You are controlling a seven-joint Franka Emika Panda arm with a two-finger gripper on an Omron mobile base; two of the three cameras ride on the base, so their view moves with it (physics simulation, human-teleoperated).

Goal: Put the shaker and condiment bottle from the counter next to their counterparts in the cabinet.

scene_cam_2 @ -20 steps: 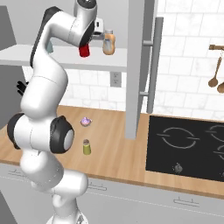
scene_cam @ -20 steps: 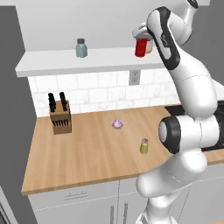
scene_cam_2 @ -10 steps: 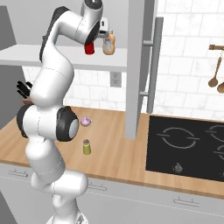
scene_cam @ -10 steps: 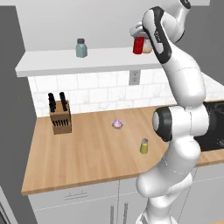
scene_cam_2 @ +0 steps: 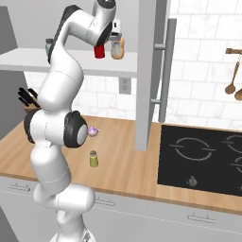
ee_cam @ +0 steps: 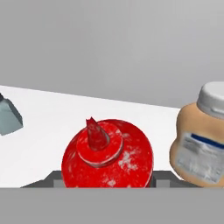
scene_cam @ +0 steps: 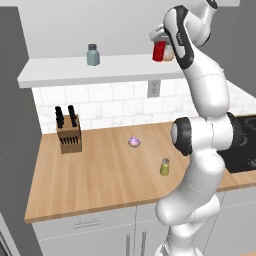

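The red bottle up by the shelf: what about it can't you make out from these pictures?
- Whether the condiment bottle rests on the cabinet shelf: hand view cuts off its base.
- How the gripper fingers sit on it: the robot's own hand covers them in both base views.
- The label text on the orange-tan bottle: blurred, and the right edge crops it.

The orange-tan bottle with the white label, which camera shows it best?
The hand view: the orange-tan bottle sits large on the cabinet shelf, cap and label plain, right of the red condiment bottle. The right base view shows it small beside the gripper; the left base view shows a sliver behind the arm.
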